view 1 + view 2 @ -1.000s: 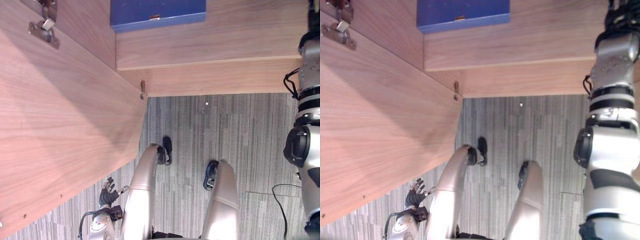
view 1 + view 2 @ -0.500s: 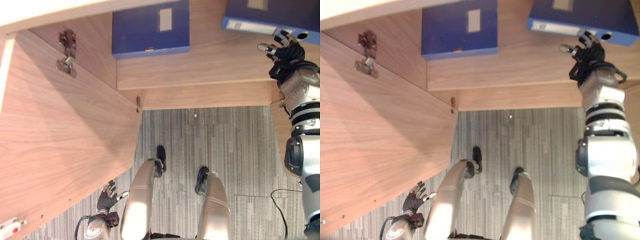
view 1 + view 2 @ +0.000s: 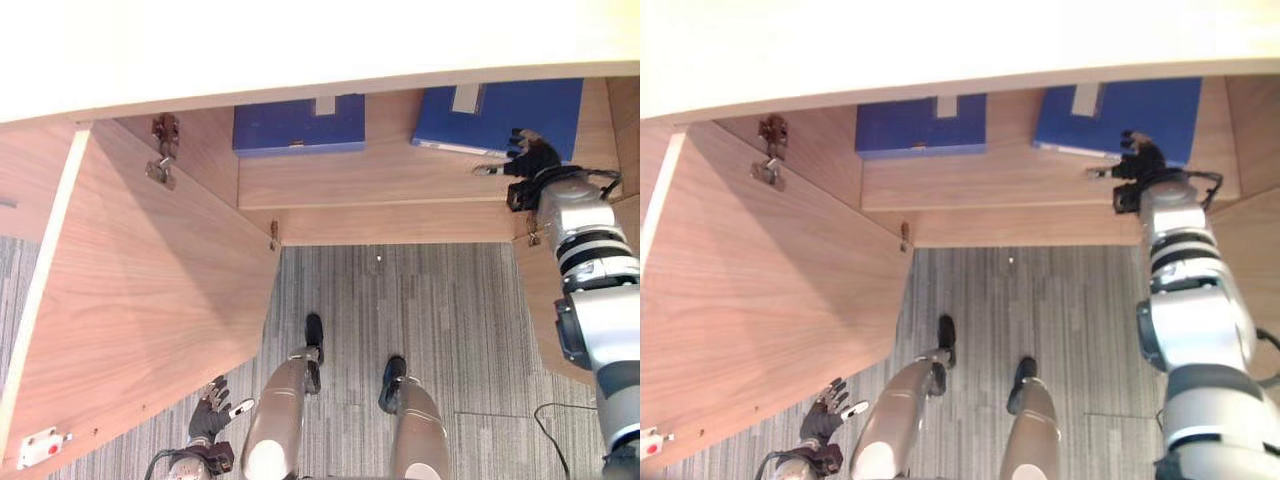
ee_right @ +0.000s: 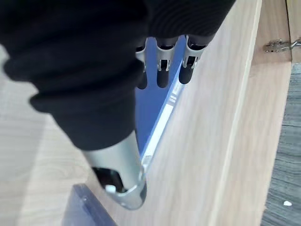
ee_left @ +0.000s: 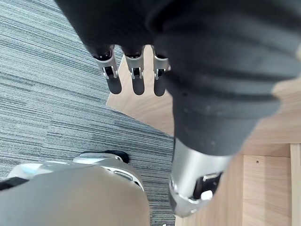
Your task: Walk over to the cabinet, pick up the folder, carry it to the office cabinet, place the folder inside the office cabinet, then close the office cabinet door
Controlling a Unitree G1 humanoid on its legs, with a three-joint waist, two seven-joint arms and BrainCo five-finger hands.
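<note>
Up tips the whole view, and that's the camera lifting, not the furniture: the pale top of the cabinet [image 3: 300,45] now shows above the shelf [image 3: 380,178]. Against the folder [image 3: 500,112] the right hand [image 3: 527,162] sits at the near right corner, much as it did half a second ago, but the folder now looks to lie flatter and further in. It's down on the shelf, well apart from a second folder [image 3: 298,125] to its left.

From the wrist, the fingers [image 4: 162,66] run out straight over the blue face and the thumb [image 4: 120,174] sticks out beside the pale edge. No curl, no pinch, so the hand is open and at most resting on the folder. The left hand [image 3: 210,410] hangs low by the bottom edge of the door [image 3: 140,300], fingers relaxed, holding nothing.

So I'd call it the tail end of the placing step (the folder seems home). Next comes drawing the right arm back clear of the shelf, and then that wide-open door needs swinging shut, with the left hand the one nearest to it
</note>
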